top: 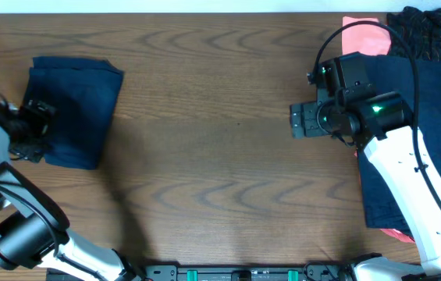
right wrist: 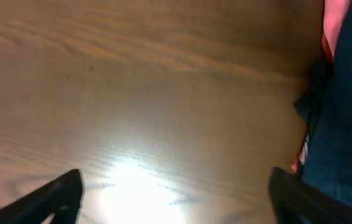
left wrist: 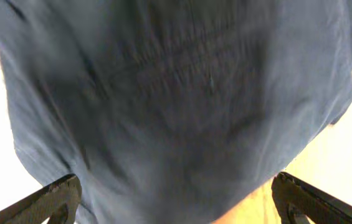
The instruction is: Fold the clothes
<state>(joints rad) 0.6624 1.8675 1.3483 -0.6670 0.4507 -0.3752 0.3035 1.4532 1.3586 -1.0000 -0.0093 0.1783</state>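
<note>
A folded dark navy garment lies at the far left of the table; it fills the left wrist view. My left gripper is open over its left edge, its fingers spread wide with nothing between them. At the right, a spread navy garment lies under my right arm, with a salmon-pink one and a black patterned one behind it. My right gripper is open and empty above bare wood just left of that pile. The right wrist view shows its fingers over the table, navy cloth at the right.
The wooden table stretches between the two piles. A bit of pink cloth shows under the navy garment near the front right. The arm bases stand along the front edge.
</note>
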